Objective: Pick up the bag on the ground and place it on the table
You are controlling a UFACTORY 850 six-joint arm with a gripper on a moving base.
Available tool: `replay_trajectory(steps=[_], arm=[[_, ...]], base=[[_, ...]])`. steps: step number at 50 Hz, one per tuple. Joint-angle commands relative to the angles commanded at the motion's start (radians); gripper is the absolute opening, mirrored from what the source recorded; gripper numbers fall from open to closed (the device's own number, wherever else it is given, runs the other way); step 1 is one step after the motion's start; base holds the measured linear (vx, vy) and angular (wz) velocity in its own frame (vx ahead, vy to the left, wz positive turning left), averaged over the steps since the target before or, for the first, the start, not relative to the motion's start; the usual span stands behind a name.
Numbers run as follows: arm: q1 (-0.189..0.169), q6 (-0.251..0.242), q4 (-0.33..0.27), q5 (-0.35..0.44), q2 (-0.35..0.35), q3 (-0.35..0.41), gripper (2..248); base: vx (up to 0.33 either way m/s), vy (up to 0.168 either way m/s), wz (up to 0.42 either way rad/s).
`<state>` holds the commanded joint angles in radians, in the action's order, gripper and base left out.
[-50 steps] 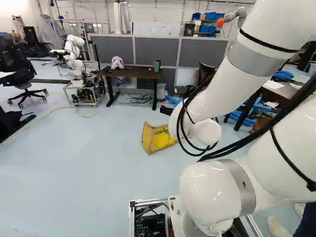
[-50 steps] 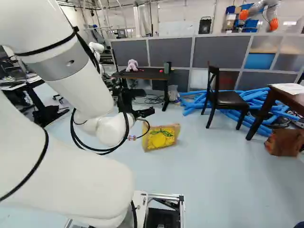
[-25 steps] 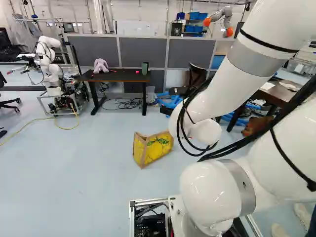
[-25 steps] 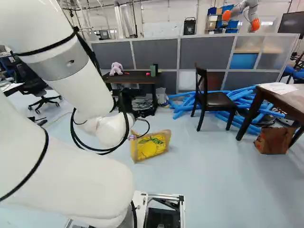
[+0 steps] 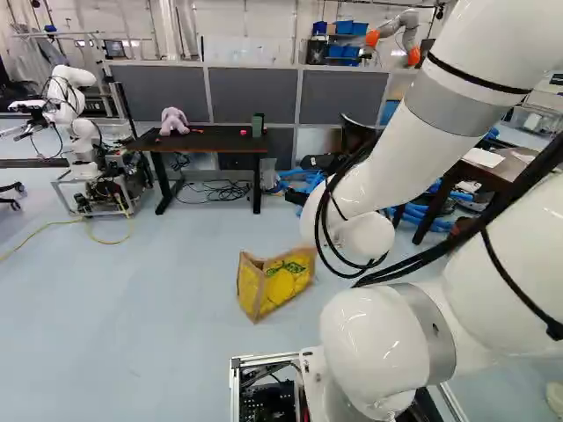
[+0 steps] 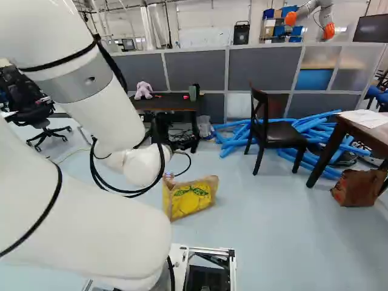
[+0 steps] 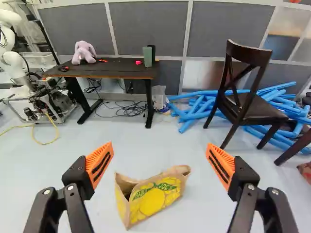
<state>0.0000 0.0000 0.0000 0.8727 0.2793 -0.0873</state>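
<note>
1. Our base (image 5: 264, 360) has moved: the scene has shifted, and the yellow-and-tan, open-topped bag (image 5: 286, 280) sits nearer and lower in the left base view, while our white arm (image 5: 449, 123) keeps its pose.
2. We see glossy yellow sides with green leaf print, tan edges and a sagging, crooked mouth.
3. Our black gripper (image 6: 183, 134) has its fingers wide apart, the ribbed orange pads (image 7: 99, 165) touching nothing; in the wrist view the bag stands ahead, between them.
4. Under the bag we have a smooth pale blue floor (image 5: 132, 325). A black-topped table (image 5: 211, 141) stands at the upper left of the left base view; a dark wooden chair (image 6: 267, 130) and blue foam tubes (image 6: 230, 142) lie right of centre in the right base view.
5. Shadow obscures the bag's inside, and our arm hides most of the gripper in the left base view.
</note>
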Motion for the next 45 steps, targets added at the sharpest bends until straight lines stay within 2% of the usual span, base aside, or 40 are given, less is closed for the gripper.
replay_trajectory(steps=[33, 45], arm=[[0.000, 0.000, 0.000, 0.000, 0.000, 0.000, 247], [0.007, 0.000, 0.000, 0.000, -0.034, -0.029, 247]], base=[[0.191, 0.099, -0.026], [0.044, 0.018, -0.007]])
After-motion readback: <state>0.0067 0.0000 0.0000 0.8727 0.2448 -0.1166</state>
